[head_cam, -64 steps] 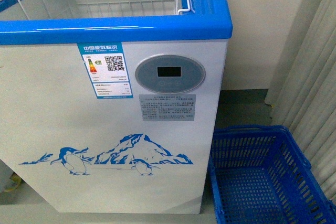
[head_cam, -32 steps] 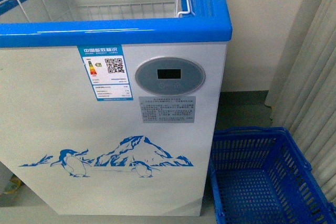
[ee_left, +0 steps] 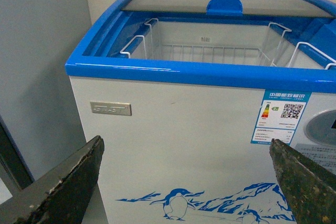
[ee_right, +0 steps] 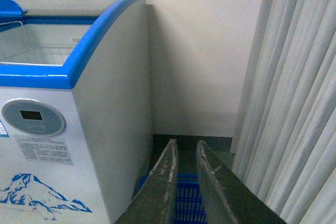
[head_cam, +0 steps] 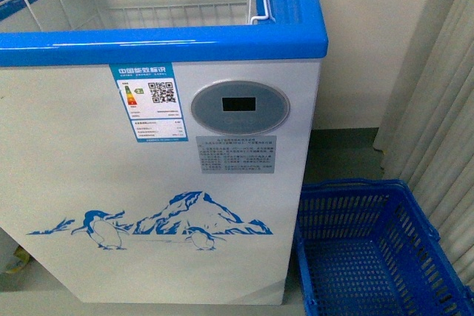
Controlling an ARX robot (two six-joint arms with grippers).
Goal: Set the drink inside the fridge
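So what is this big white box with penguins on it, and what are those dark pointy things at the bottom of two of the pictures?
The pictures come from three cameras on a robot with two arms. One camera sits on its body and looks straight ahead. It shows a large white chest fridge with a blue top rim and a penguin picture. Its top is open, and white wire baskets hang inside. Beside it on the floor stands a blue plastic basket.

The other two cameras sit on the robot's wrists. The dark pointy things are the fingers of its grabbing hands. The left gripper has its fingers wide apart, so it is open. The right gripper has its fingers nearly together. Neither holds anything. The robot is meant to put a drink in the fridge, but no drink shows in any picture.
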